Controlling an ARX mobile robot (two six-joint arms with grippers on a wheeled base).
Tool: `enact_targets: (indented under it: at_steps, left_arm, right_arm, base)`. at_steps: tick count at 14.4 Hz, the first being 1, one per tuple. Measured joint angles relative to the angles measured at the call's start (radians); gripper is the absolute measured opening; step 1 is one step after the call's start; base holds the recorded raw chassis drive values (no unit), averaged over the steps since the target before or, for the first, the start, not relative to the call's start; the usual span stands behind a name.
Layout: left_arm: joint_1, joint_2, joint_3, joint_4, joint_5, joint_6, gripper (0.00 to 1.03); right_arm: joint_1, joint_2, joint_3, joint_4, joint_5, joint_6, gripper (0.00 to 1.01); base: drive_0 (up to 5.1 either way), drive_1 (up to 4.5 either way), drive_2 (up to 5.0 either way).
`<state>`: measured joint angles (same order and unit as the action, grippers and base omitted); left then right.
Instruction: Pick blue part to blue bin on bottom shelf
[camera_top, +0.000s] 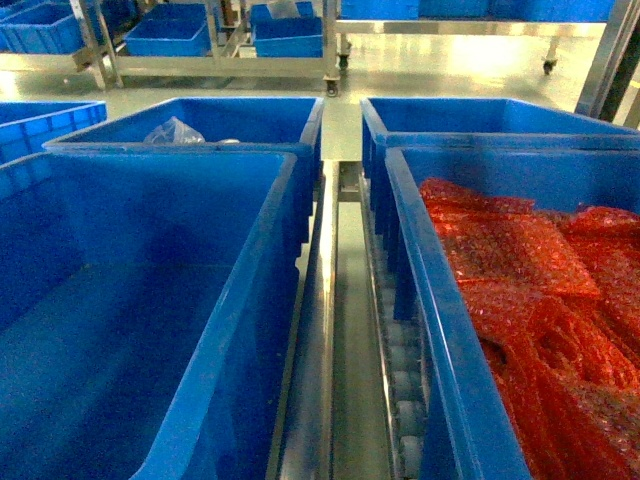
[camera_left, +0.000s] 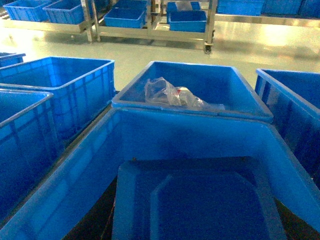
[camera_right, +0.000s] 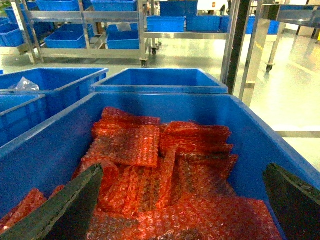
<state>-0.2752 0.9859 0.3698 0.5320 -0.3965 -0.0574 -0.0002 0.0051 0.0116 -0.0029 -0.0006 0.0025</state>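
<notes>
With a dark blue part visible at the left gripper, the task looks under way: the right gripper (camera_right: 180, 200), jaws spread apart, hangs above the red bubble-wrap packets (camera_right: 165, 165), while the left gripper seems to hold the dark blue part.

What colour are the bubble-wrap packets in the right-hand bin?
Red bubble-wrap packets, clearest in the right wrist view.

Right gripper (camera_right: 182, 200), two dark grey-green wedge-shaped fingers (camera_right: 70, 210), matte, rough-textured surface

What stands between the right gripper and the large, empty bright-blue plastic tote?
The right gripper, open, hangs over the tote of red bubble-wrap packets. That tote's wall and a shiny steel rail lie between; the empty tote's top looks unobstructed.
</notes>
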Motion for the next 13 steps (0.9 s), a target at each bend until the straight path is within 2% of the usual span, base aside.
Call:
enact_targets:
  at_steps: [13]
  left_arm:
    - [0.0, 0.0, 0.0, 0.0, 0.0, 0.0, 0.43]
  right_arm:
    - [0.0, 0.0, 0.0, -0.002, 0.0, 0.0, 0.98]
  base:
    - [0.0, 4.08, -4.0]
